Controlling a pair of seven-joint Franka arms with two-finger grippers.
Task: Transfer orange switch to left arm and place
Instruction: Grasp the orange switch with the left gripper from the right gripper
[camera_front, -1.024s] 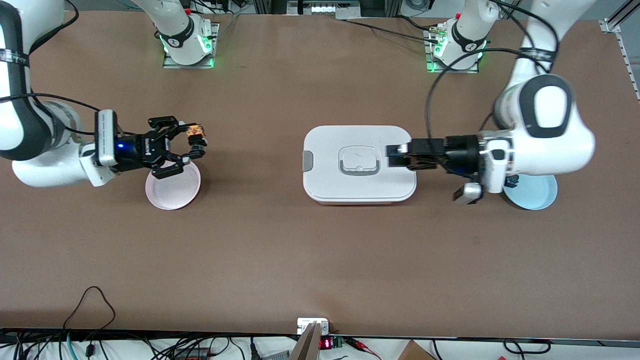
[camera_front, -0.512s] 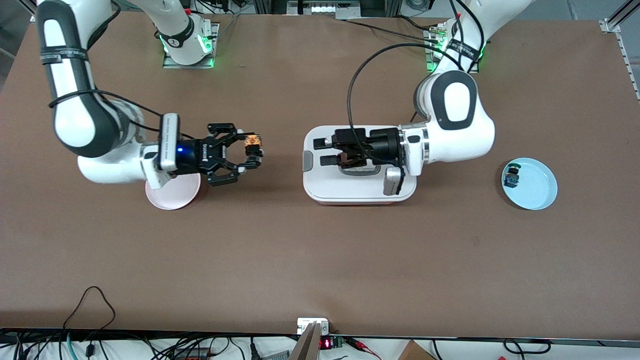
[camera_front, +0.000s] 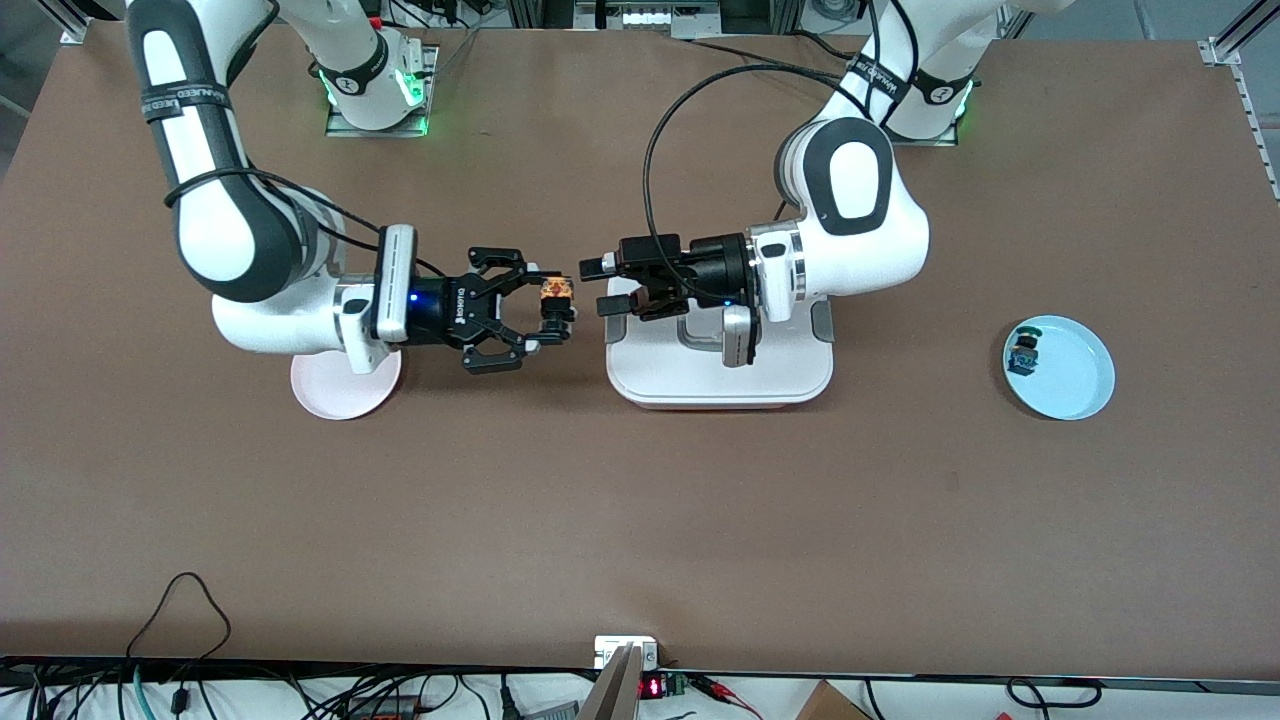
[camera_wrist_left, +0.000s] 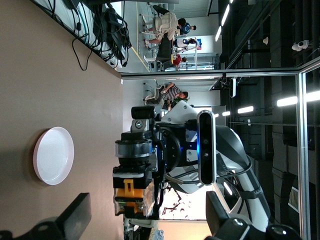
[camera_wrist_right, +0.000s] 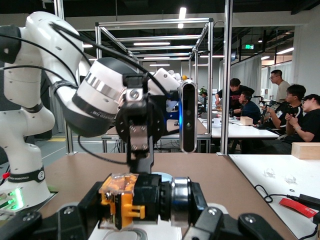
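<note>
My right gripper (camera_front: 556, 312) holds the orange switch (camera_front: 556, 291) clamped between its fingers, in the air over the desk (camera_front: 640, 520), between the pink plate (camera_front: 340, 392) and the box (camera_front: 720, 365). My left gripper (camera_front: 603, 286) faces it over the box edge, fingers apart, not touching the switch.

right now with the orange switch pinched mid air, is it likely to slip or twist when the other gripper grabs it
Probably rigid: the orange switch looks like hard plastic. Being tiny, it likely weighs little. It could twist, since the right gripper pinches just one end, and the open left gripper has little free surface to grab.
</note>
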